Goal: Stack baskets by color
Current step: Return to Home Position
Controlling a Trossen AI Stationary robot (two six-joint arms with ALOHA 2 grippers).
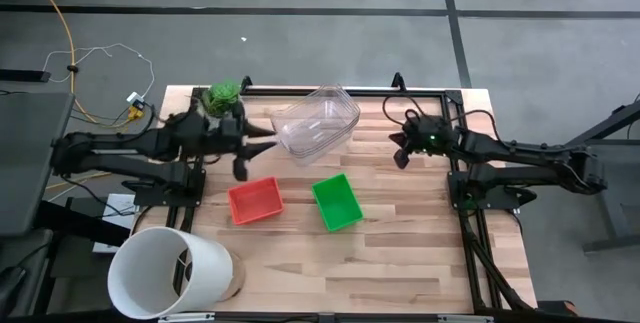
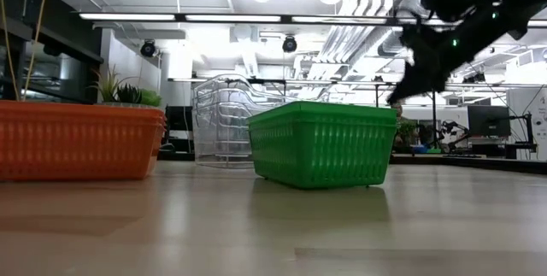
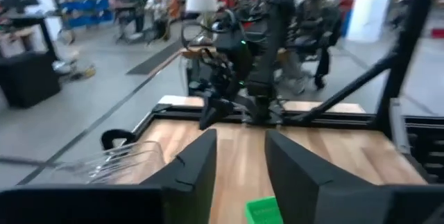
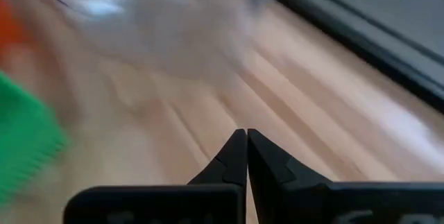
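Note:
A red basket [image 1: 255,201] and a green basket [image 1: 336,201] stand side by side on their bases at the table's middle. Behind them, clear tubs [image 1: 318,123] sit nested together [image 2: 224,122]. My left gripper [image 1: 268,145] hovers level just left of the clear tubs. It is open, with nothing between its fingers [image 3: 239,165]. My right gripper [image 1: 400,155] is shut and empty [image 4: 246,141]. It hangs slanting down above the bare table, right of the tubs.
A big white bucket [image 1: 170,273] lies at the near left corner. A small potted plant [image 1: 222,95] stands at the far left, beside my left arm. Bare wood stretches along the near side and to the right of the green basket. A person [image 3: 316,23] sits beyond the table.

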